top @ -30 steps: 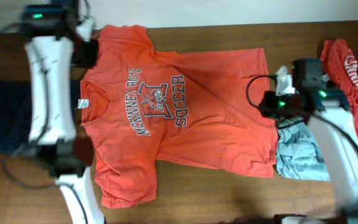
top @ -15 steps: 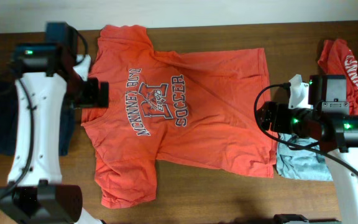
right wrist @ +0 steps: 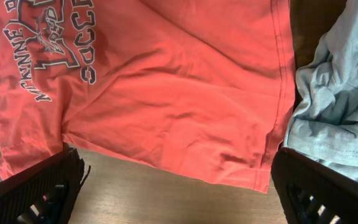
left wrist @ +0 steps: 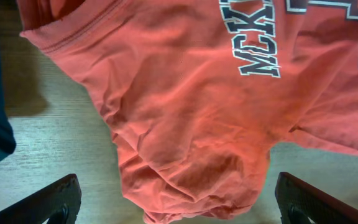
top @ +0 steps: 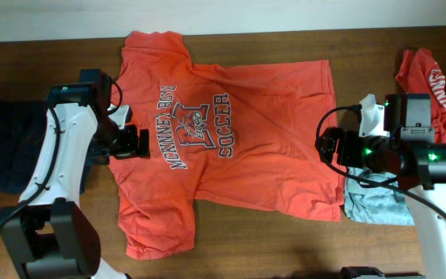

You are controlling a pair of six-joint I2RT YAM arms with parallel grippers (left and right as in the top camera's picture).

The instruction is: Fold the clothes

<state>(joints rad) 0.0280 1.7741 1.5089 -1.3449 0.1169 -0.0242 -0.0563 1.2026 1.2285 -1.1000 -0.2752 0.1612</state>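
Presently your orange T-shirt (top: 231,139) lies spread flat, print up, mid-frame on the bench (top: 285,236), ready for folding, left gripper (top: 132,143) and right gripper (top: 327,146) wide open, holding nothing.

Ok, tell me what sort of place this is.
Likely a robot test bench for laundry folding: a wooden table, an orange T-shirt spread flat between the left arm and right arm, a pale grey-blue garment bunched beside it.
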